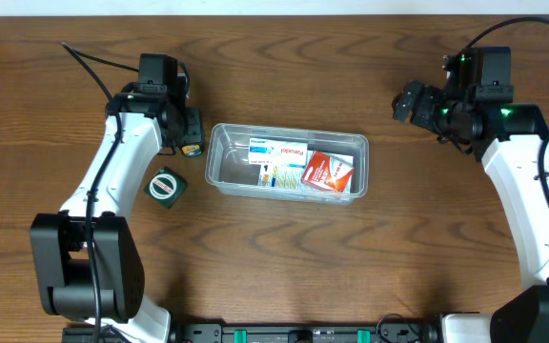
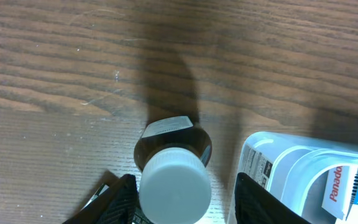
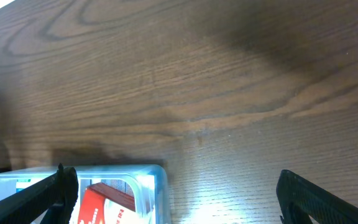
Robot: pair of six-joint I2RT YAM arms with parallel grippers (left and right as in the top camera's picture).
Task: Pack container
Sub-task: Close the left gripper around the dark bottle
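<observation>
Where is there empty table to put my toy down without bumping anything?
The wide bare wood on the near side of the clear plastic container is freest. There is also room between its right end and the right gripper. Left of it is crowded: brown white-capped bottle, square green box, left gripper.

On your wooden table (image 1: pixel 284 276), you see a green square box (image 1: pixel 165 185) lying left of the container (image 1: pixel 294 130), well apart from it. A dark, white-capped bottle (image 2: pixel 173 180) stands just beside its left end. Inside lie white boxes (image 1: pixel 279 152), touching a red box (image 1: pixel 330 171).
</observation>
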